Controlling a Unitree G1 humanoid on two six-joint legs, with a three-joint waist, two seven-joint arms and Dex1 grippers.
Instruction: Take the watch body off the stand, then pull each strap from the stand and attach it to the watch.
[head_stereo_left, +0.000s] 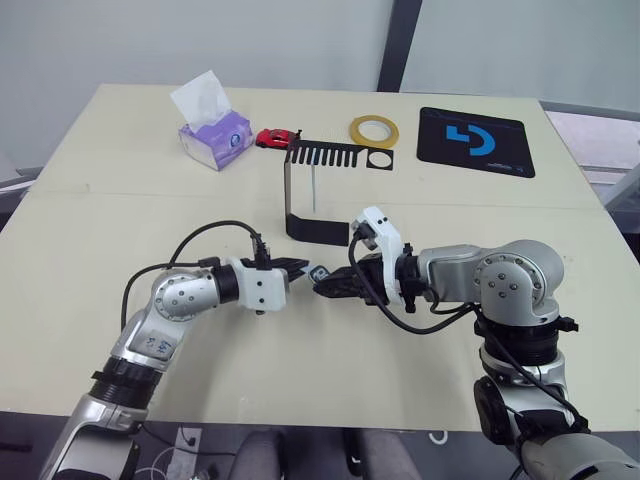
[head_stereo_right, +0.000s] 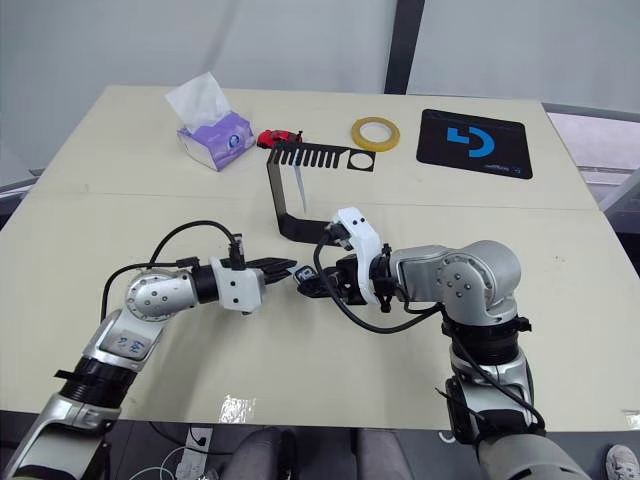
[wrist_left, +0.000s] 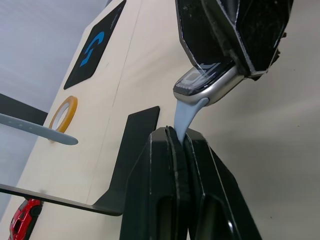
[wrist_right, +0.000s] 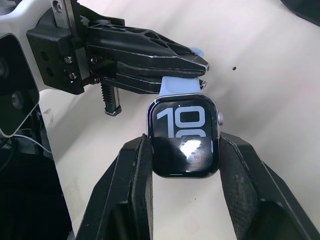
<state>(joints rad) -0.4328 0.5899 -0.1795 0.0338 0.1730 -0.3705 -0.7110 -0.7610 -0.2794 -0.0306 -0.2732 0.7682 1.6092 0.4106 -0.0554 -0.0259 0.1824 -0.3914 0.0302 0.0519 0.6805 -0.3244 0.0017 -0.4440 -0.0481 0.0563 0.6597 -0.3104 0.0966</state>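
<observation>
Right wrist view: we saw the right hand (wrist_right: 184, 165) clamped on the watch body (wrist_right: 183, 138) and the left hand (wrist_left: 179, 137) pinching a strap (wrist_left: 186, 114). Strap looked soft and bendy; we'd grip near its end.

Watch body (wrist_right: 183, 139): between the fingers of the right hand (head_stereo_left: 330, 287), just left of it the left hand (head_stereo_left: 295, 268).
Strap (wrist_left: 186, 116): between the left hand's fingers, touching the watch body.
Stand (head_stereo_left: 312, 193): on the desk (head_stereo_left: 90, 230), just beyond both hands.
Second strap (wrist_left: 35, 128): on the stand.
Tissue box (head_stereo_left: 214, 135): far beyond the left hand.
Mat (head_stereo_left: 476, 141): far beyond the right hand.
</observation>
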